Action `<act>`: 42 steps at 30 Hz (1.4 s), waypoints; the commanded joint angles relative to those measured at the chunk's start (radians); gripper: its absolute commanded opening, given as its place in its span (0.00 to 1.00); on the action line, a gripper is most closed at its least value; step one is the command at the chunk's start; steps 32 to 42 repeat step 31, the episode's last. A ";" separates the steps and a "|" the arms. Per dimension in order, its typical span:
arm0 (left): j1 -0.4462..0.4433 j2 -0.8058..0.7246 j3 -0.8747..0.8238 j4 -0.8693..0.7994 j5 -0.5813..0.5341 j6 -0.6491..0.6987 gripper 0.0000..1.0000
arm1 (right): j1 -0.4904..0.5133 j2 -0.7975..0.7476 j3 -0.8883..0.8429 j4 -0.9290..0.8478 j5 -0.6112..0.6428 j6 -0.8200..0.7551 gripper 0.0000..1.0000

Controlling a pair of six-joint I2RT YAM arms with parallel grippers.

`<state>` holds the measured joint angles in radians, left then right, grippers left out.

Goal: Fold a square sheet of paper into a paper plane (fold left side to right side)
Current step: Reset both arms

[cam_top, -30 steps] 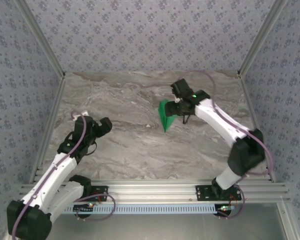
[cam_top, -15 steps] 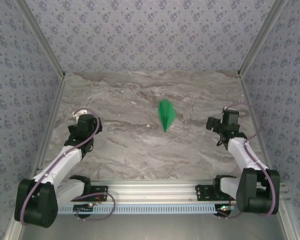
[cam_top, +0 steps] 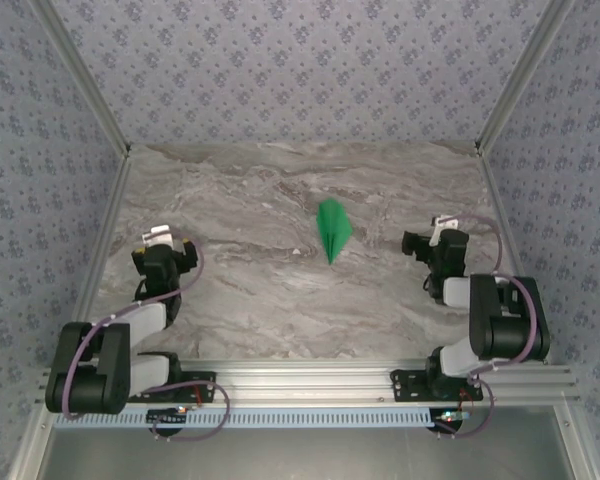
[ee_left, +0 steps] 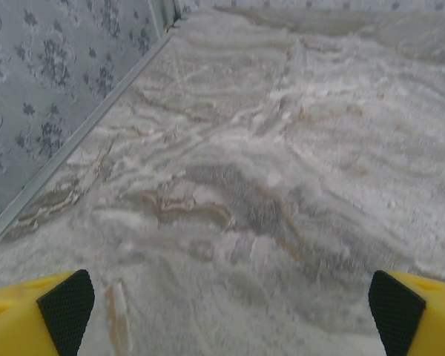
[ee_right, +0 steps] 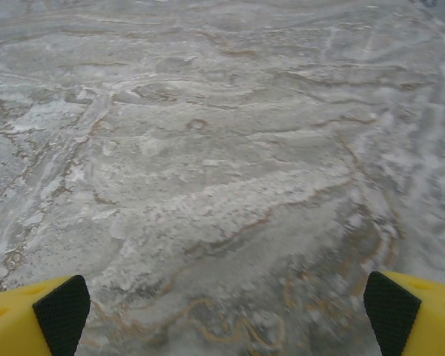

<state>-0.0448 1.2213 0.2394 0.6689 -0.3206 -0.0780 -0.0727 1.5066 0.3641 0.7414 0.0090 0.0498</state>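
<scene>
— What changed?
— I'd folded the left gripper (cam_top: 160, 243) back to its base, fingers wide, empty. The paper plane (cam_top: 332, 228) lay alone mid-table (cam_top: 230, 290). The right gripper (cam_top: 427, 243) had released it and retreated, fingers wide.
— Finished?
— I judged so.

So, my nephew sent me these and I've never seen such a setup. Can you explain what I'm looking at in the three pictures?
These are two robot arms bolted at the near edge of a marble-look table. The wide picture looks down from above and behind them; the other two come from a camera on each wrist, whose yellow, black-padded fingers show at the bottom corners. A folded green paper plane lies on the table between the arms, touched by neither. The left tool and right tool are both open and hold nothing.
</scene>
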 commanded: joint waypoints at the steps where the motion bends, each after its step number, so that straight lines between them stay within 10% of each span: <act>1: 0.042 0.049 0.016 0.178 0.153 0.016 0.98 | 0.008 0.015 0.002 0.096 -0.015 -0.039 1.00; 7: 0.081 0.331 0.068 0.381 0.262 0.017 0.98 | 0.016 0.013 0.011 0.086 -0.007 -0.047 1.00; 11: 0.082 0.304 0.152 0.168 0.256 0.018 0.98 | 0.022 0.015 0.014 0.085 0.004 -0.050 1.00; 42: 0.066 0.310 0.177 0.134 0.290 0.054 0.98 | 0.042 0.016 0.025 0.066 0.020 -0.071 1.00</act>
